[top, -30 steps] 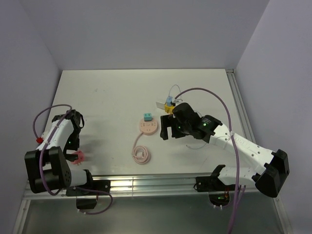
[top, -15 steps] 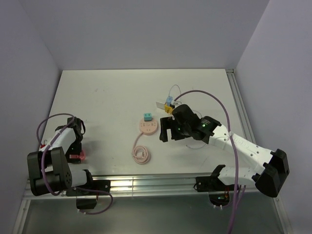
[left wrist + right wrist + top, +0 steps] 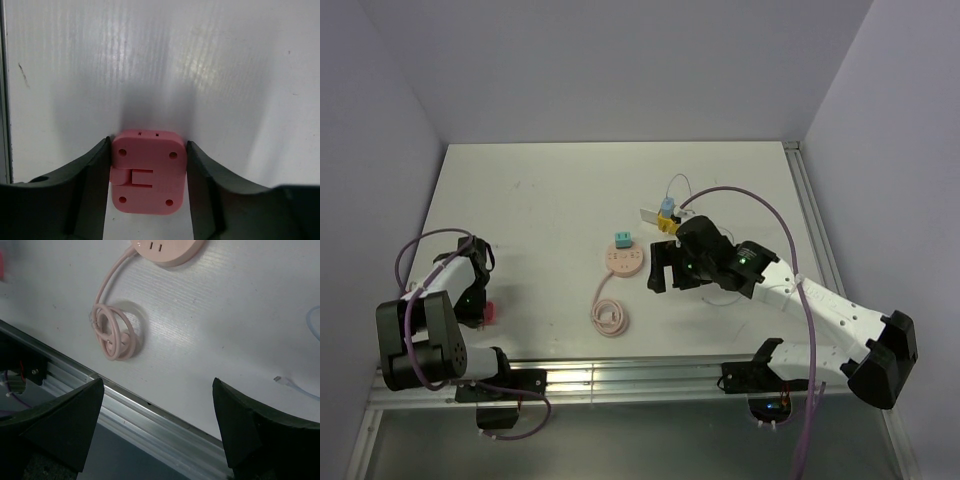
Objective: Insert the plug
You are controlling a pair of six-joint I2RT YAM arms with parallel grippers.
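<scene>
Well, the pink plug (image 3: 148, 172) sits at the near left corner of the counter (image 3: 540, 200), caught in the left pincer (image 3: 148, 145). The two dark fingers (image 3: 92, 185) press on its opposite flanks, pinching it. From the left wrist view it is a squarish moulded block with rounded corners and small screw recesses. I would judge it light and rigid, with smooth plastic sides that could slide if the grip is shallow. The flat side faces it is held by now look like the best place to take it. Whether its prongs point down or away cannot be made out.

The round pink socket hub (image 3: 623, 261) lies well apart from it, near the middle of the counter, with a teal adapter (image 3: 620, 240) at its far edge. Its coiled pink cord (image 3: 610, 316) trails towards the near side and looks soft, so the hub will probably shift if pushed sideways.

The right pincer (image 3: 665, 270) hovers just right of the hub with its fingers spread wide and nothing between them. It seems well placed to steady the hub.

Room is tight where the plug is. The left wall (image 3: 380, 150) is close on one side and the aluminium rail (image 3: 620, 375) marks the near edge. The stretch of counter between plug and hub looks open, apart from the cord coil lying near that path.
</scene>
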